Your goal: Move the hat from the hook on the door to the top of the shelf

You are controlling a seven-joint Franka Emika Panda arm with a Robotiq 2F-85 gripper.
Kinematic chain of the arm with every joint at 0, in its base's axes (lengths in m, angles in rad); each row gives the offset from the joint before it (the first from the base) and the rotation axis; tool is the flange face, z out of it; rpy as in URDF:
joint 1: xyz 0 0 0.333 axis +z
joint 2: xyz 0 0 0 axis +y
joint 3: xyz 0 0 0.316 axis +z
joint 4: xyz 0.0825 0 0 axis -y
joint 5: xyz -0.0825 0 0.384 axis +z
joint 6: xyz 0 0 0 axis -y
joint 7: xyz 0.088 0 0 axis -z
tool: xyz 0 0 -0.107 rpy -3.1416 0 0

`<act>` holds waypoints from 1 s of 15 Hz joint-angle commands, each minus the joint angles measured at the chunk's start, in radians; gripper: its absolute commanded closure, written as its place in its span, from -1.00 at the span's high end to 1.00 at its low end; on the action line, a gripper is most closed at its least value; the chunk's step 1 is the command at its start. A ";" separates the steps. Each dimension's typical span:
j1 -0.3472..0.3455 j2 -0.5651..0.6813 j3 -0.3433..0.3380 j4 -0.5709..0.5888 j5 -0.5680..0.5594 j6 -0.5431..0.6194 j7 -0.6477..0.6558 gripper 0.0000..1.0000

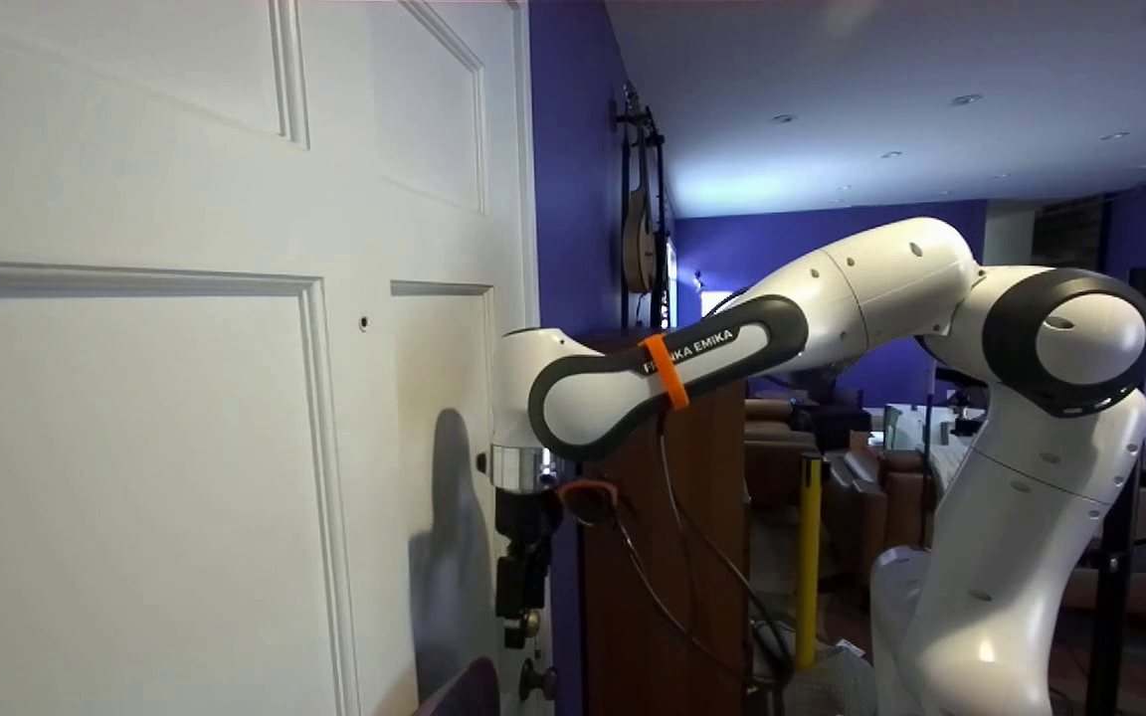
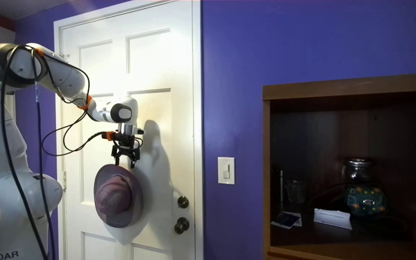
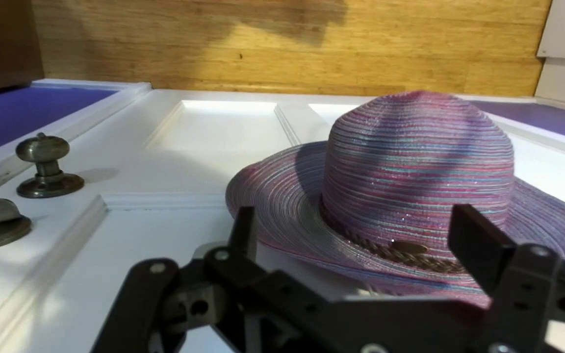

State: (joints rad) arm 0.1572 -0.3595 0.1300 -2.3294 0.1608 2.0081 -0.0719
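Observation:
The purple-pink striped, wide-brimmed hat (image 2: 116, 195) hangs flat against the white door (image 2: 148, 57). It fills much of the wrist view (image 3: 417, 166), crown outward, with a braided band, and its edge shows low in an exterior view (image 1: 469, 691). The hook is hidden behind the hat. My gripper (image 2: 125, 164) points down just above the hat's upper brim. In the wrist view the fingers (image 3: 353, 215) are wide apart with nothing held between them; whether they touch the brim cannot be told. The brown wooden shelf (image 2: 352, 86) stands right of the door; its top surface is not visible.
A door knob (image 2: 182, 225) and a lock (image 2: 183, 202) sit on the door right of the hat. A light switch (image 2: 226, 170) is on the purple wall. The shelf holds a jar (image 2: 359, 168) and a flowered bag (image 2: 365, 200). Cables (image 2: 67, 144) loop from the arm. A yellow post (image 1: 808, 557) stands behind.

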 commanded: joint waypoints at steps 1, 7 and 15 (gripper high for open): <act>0.023 0.009 0.020 -0.078 0.044 0.213 0.031 1.00; 0.054 0.052 0.022 -0.077 0.059 0.270 0.012 1.00; 0.107 0.116 0.055 -0.052 0.125 0.299 0.002 1.00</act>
State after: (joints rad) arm 0.2367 -0.2789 0.1736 -2.4020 0.2393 2.2803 -0.0612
